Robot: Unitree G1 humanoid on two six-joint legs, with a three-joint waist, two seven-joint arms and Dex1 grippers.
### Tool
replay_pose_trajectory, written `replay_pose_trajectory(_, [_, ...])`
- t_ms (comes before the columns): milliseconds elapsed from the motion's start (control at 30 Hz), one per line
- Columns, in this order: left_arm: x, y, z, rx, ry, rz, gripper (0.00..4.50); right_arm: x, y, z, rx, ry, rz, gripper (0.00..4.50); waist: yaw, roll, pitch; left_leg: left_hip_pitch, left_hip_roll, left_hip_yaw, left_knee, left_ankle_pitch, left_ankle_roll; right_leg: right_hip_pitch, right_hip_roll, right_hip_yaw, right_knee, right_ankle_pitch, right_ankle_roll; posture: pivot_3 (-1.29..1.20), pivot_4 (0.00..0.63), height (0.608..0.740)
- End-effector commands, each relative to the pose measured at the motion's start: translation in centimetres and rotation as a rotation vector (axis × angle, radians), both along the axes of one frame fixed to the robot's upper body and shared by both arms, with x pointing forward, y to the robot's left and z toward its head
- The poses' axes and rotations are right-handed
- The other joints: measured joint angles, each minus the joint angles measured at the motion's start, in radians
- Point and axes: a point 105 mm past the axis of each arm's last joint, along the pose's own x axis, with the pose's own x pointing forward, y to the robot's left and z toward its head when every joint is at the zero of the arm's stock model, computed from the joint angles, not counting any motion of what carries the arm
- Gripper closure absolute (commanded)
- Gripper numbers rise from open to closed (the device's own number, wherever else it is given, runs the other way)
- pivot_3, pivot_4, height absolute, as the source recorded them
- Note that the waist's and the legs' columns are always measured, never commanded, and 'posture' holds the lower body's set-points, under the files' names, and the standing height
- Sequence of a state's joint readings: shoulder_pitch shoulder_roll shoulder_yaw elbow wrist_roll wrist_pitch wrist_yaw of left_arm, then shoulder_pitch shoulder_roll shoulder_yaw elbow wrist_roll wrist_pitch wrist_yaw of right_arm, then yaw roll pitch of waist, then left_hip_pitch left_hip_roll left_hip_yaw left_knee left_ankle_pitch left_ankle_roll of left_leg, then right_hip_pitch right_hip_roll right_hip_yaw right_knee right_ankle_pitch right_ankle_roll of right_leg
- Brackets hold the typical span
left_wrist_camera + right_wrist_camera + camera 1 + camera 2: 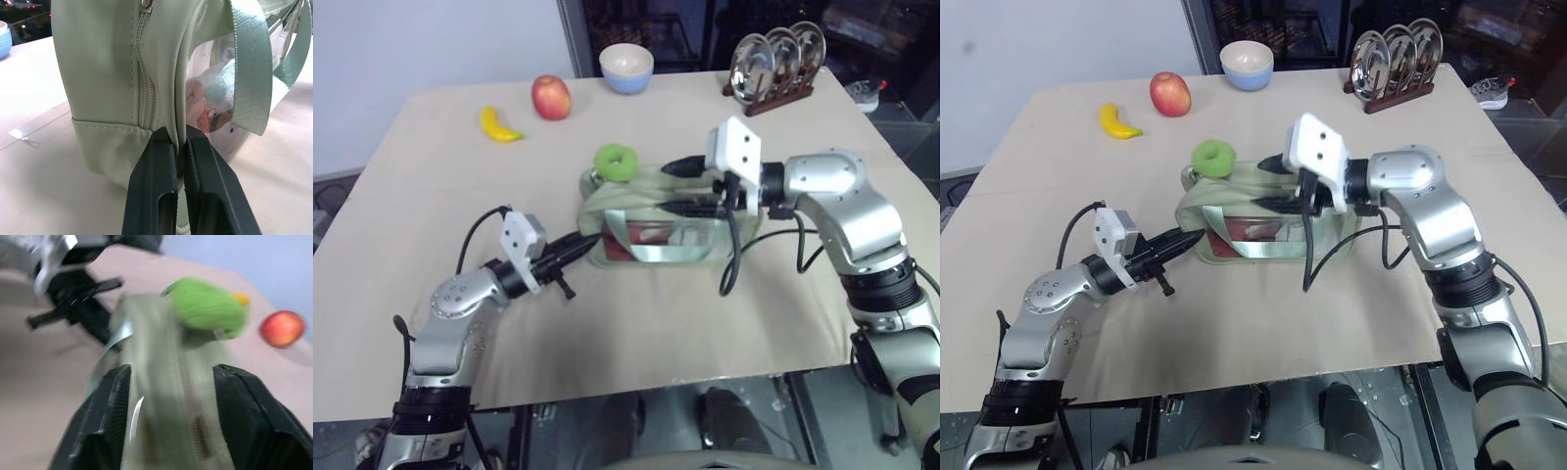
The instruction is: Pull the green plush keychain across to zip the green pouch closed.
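The green pouch [656,223] stands in the middle of the table, with clear sides and a pale webbing handle. At its far left end, the green plush keychain [615,160] rests on top of it. My left gripper [582,243] comes in level from the left. In the left wrist view its fingers [151,191] are shut on the pouch's [102,73] end seam, just below the zipper. My right gripper [688,186] hovers over the pouch's top, pointing left toward the keychain [208,303]. It is open, and its fingers [105,416] straddle the top fabric with nothing held.
A yellow banana [499,125], a red apple [551,97] and a blue-and-cream bowl [626,67] lie along the table's far side. A wooden rack of metal plates [778,61] stands at the back right. The tan table [431,215] has bare room in front of the pouch.
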State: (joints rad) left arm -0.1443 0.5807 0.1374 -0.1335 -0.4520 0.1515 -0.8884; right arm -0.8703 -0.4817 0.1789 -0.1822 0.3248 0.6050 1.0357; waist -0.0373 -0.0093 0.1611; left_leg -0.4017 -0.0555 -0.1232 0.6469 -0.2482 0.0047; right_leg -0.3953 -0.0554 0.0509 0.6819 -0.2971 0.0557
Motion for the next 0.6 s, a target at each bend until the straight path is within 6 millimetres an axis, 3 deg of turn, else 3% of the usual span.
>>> replay_pose_trajectory(33, [-0.1,0.1,1.3,0.021,-0.084,0.012,4.5,-1.5,0.8,4.2,0.085,-0.047,0.007,2.04,-0.003,0.0,0.0,0.0,0.0,0.0,0.0,0.0,0.0,0.0,0.0,0.001,0.0,0.0,0.0,0.0,0.15,0.74])
replay_pose_trajectory(200, [-0.2,0.3,1.4,0.036,-0.097,0.028,4.5,-0.7,2.5,3.7,-0.041,-0.356,-0.053,2.04,-0.003,0.0,0.0,0.0,0.0,0.0,0.0,0.0,0.0,-0.001,0.0,0.0,0.0,0.0,0.0,0.0,0.15,0.74])
replay_pose_trajectory(600, [-0.2,0.1,1.6,0.045,-0.105,0.035,4.5,-0.2,5.4,3.6,-0.128,-0.554,0.004,2.04,-0.005,0.0,0.0,0.0,0.0,0.001,0.0,0.0,0.0,-0.001,0.0,0.001,0.001,0.0,0.0,0.0,0.15,0.74])
